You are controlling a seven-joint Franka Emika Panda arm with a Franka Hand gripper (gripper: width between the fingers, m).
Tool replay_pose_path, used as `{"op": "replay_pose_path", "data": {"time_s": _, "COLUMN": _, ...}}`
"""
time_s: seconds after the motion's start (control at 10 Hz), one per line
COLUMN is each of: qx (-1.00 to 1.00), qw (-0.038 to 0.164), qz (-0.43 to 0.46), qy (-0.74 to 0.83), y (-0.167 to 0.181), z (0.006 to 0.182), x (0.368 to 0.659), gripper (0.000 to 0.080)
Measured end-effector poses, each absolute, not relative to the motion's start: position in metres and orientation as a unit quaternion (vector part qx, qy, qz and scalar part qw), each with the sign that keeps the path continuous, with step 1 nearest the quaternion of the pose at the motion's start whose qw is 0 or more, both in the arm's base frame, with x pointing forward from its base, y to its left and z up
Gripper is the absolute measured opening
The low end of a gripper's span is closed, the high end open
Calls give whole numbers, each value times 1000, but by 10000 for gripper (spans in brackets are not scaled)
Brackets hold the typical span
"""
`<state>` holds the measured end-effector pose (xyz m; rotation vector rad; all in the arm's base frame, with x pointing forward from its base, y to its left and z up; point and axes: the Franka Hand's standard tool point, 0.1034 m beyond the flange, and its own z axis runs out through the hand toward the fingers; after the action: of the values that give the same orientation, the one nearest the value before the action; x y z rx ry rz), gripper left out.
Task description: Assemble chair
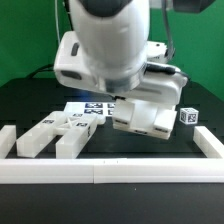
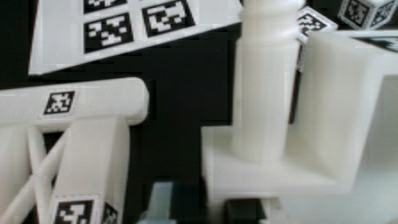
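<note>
My gripper (image 2: pixel 205 208) hangs low over the table, its jaws close together at the edge of a blocky white chair part (image 2: pixel 285 165) with a tall round post. In the exterior view this part (image 1: pixel 140 120) sits tilted under my gripper (image 1: pixel 134 102) and seems to be held just above the table. A white frame part with crossed struts and tags (image 2: pixel 68 105) lies beside it. The frame part lies toward the exterior view's left. A small tagged cube (image 1: pixel 188 116) stands on the exterior view's right.
The marker board (image 1: pixel 92 108) lies flat behind the parts and also shows in the wrist view (image 2: pixel 125 25). Long white border rails run along the front (image 1: pixel 110 172), the left (image 1: pixel 8 142) and the right (image 1: pixel 210 142) of the black table.
</note>
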<state>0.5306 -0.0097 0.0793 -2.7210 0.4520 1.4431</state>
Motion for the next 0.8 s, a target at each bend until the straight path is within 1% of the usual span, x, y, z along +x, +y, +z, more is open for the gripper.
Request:
{"op": "replay_pose_path", "data": {"time_s": 0.1, "qx": -870, "qw": 18, "qz": 470, "qy": 147, "y": -13, "z": 75, "x": 533, "gripper": 35}}
{"op": "replay_pose_path", "data": {"time_s": 0.2, "qx": -854, "qw": 20, "qz": 497, "qy": 156, "y": -16, "z": 73, "x": 525, "gripper": 35}}
{"op": "replay_pose_path", "data": {"time_s": 0.3, "qx": -835, "qw": 18, "qz": 524, "qy": 167, "y": -21, "z": 67, "x": 519, "gripper": 35}}
{"op": "replay_pose_path", "data": {"time_s": 0.4, "qx": -831, "qw": 16, "qz": 529, "qy": 171, "y": -24, "z": 61, "x": 521, "gripper": 35}}
{"op": "replay_pose_path", "data": {"time_s": 0.6, "qx": -840, "qw": 18, "qz": 515, "qy": 171, "y": -25, "z": 61, "x": 526, "gripper": 35}}
{"op": "replay_pose_path", "data": {"time_s": 0.7, "qx": -840, "qw": 18, "qz": 514, "qy": 172, "y": -26, "z": 60, "x": 527, "gripper": 291}}
{"op": "replay_pose_path", "data": {"time_s": 0.8, "qx": -842, "qw": 18, "qz": 511, "qy": 173, "y": -27, "z": 59, "x": 528, "gripper": 291}}
